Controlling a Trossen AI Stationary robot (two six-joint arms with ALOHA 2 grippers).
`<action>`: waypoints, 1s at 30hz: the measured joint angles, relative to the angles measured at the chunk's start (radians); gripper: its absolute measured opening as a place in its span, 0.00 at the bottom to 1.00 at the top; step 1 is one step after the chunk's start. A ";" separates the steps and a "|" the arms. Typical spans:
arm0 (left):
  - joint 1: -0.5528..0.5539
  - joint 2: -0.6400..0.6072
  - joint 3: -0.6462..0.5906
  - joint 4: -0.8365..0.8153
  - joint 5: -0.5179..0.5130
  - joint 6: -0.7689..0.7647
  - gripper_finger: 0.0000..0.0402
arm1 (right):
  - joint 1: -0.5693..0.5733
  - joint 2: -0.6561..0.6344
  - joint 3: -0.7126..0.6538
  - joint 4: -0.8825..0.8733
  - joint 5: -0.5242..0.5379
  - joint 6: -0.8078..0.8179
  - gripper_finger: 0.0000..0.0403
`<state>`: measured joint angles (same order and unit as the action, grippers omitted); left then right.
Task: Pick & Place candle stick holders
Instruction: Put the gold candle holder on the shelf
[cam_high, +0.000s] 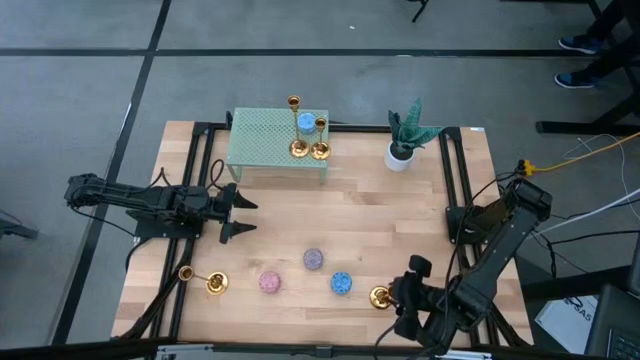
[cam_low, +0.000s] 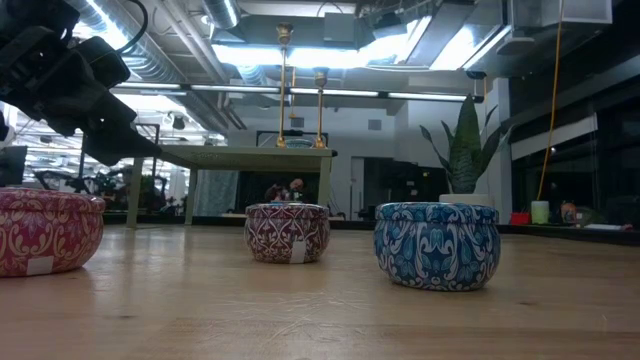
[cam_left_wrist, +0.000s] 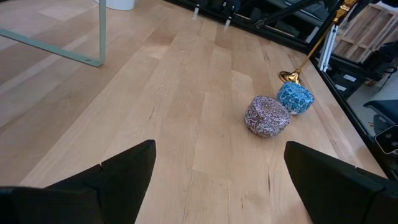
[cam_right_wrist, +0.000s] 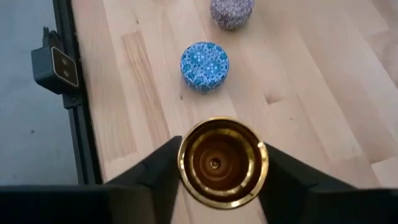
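Note:
Two gold candle stick holders (cam_high: 297, 148) (cam_high: 320, 150) stand upright on their bases on the green shelf (cam_high: 260, 145), beside a blue candle (cam_high: 305, 122). A third holder (cam_high: 200, 278) stands upright at the near left of the table. My right gripper (cam_high: 398, 296) is at the near right, shut on the fourth holder (cam_high: 380, 296). This holder also shows in the left wrist view (cam_left_wrist: 305, 56). My left gripper (cam_high: 245, 215) hovers open and empty at the table's left, in the wrist view (cam_left_wrist: 217, 155) over bare wood. My right gripper holds the fourth holder by its cup end (cam_right_wrist: 222, 162), pinched between the two fingers (cam_right_wrist: 158, 171), one on each side. The holder slants down and away from the gripper, its flared base (cam_left_wrist: 288, 76) low by the blue candle. Whether the base touches the table, I cannot tell.
A pink candle (cam_high: 270, 282), a purple-grey candle (cam_high: 313, 259) and a blue candle (cam_high: 341, 283) stand in the table's near middle. A potted plant (cam_high: 400, 150) stands at the far right. Bare wood lies between the shelf and the candles.

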<state>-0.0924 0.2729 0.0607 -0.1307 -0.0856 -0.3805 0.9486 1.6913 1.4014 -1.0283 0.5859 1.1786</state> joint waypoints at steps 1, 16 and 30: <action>0.000 0.000 0.000 0.000 0.000 0.000 0.88 | 0.000 0.000 0.000 0.000 -0.002 0.000 0.40; 0.000 0.000 0.000 0.000 0.000 0.000 0.88 | 0.000 -0.001 0.000 0.014 -0.003 0.000 0.25; 0.000 0.000 0.000 0.000 0.000 0.000 0.88 | -0.050 -0.003 0.175 0.005 -0.006 -0.188 0.25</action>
<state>-0.0925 0.2729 0.0606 -0.1307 -0.0856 -0.3805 0.8983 1.6882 1.5761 -1.0229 0.5800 0.9911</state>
